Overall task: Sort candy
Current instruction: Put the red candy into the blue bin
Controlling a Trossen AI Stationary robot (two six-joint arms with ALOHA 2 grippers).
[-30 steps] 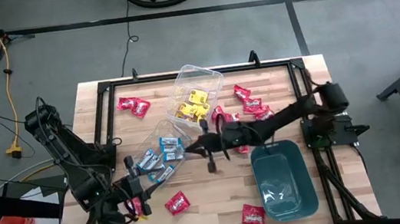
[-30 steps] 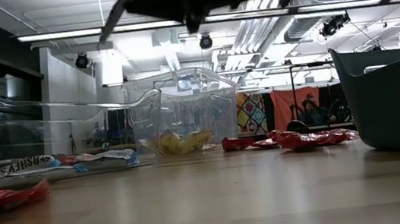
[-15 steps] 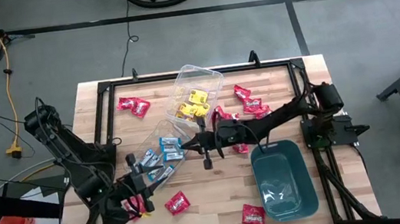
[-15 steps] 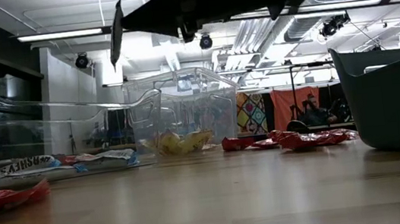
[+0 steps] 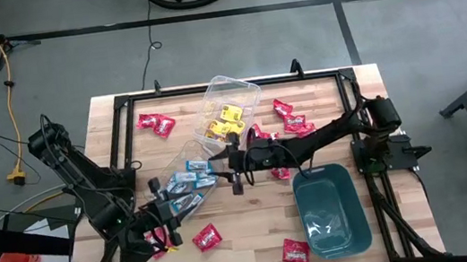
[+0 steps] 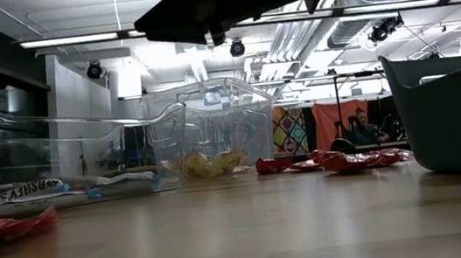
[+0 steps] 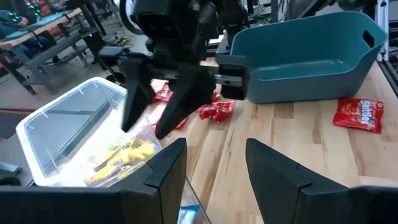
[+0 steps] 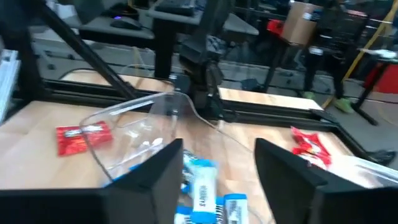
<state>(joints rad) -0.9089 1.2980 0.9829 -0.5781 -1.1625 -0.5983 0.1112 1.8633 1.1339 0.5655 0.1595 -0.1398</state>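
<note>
Candy packets lie over the wooden table: red ones (image 5: 156,121) (image 5: 207,237) (image 5: 295,251), yellow ones (image 5: 228,121) inside a clear tub (image 5: 242,89) at the far middle, blue-and-white ones (image 5: 195,170) in a second clear tub (image 5: 184,154) left of centre. My right gripper (image 5: 223,168) hangs open above that second tub's right end, with nothing between its fingers; a blue-and-white packet (image 8: 202,186) lies below them. My left gripper (image 5: 172,210) stands open and empty near the front left, pointing toward the right gripper (image 7: 155,106).
A teal bin (image 5: 332,227) stands at the front right, beside a red packet. More red packets (image 5: 291,119) lie under and behind my right arm. Bare wood shows in front of the tubs, at the table's middle front.
My right gripper has gone a little toward the table's far edge, over the tub with the blue-and-white candy, and its fingers have opened.
</note>
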